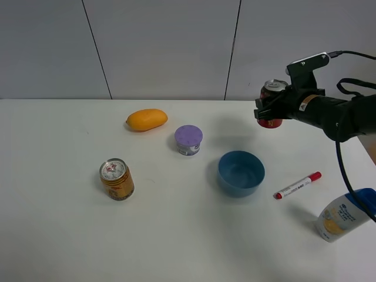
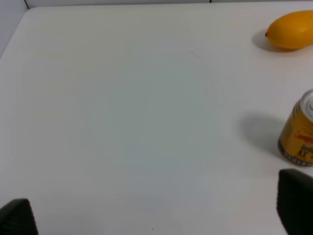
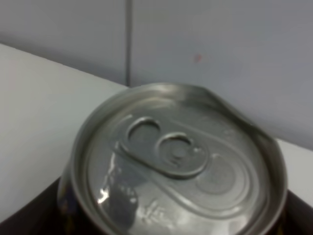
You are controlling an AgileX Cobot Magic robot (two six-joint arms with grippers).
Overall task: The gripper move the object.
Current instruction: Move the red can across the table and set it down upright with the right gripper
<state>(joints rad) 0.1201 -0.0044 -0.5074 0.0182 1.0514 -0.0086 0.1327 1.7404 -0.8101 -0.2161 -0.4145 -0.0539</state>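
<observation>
The small red can [image 1: 272, 106] with a silver top is held in my right gripper [image 1: 269, 109], lifted above the table at the far right. The right wrist view is filled by its silver top and pull-tab [image 3: 171, 156], with black finger edges at either side. The thick black right arm [image 1: 329, 114] with an orange band reaches in from the right. My left gripper [image 2: 156, 215] is open and empty; only its two black fingertips [image 2: 296, 200] show low over bare table, left of the gold-yellow can.
A gold-yellow can [image 1: 117, 179] stands front left, also in the left wrist view [image 2: 299, 132]. A yellow mango [image 1: 147, 119], a purple-lidded cup [image 1: 188, 140], a blue bowl [image 1: 241, 171], a red marker [image 1: 298, 185] and a white-blue bottle [image 1: 343, 216] lie around.
</observation>
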